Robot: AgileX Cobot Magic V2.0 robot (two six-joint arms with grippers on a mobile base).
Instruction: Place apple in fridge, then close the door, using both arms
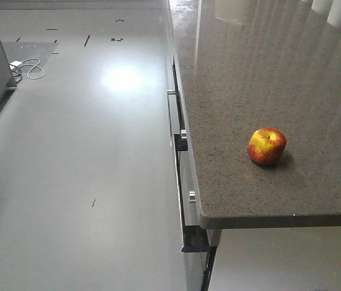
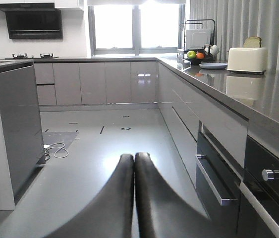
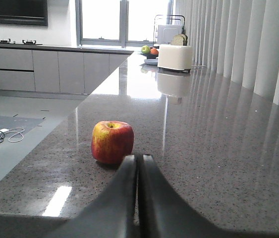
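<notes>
1 apple (image 1: 267,146) on counter (image 1: 261,73) w/ 1 toaster (image 3: 175,57).

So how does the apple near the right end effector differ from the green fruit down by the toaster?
The near apple is red with yellow patches; the green fruit is plain green. The near apple sits alone on bare counter; the green fruit sits beside an orange fruit, past the toaster. Both are round, on the same counter.
</notes>
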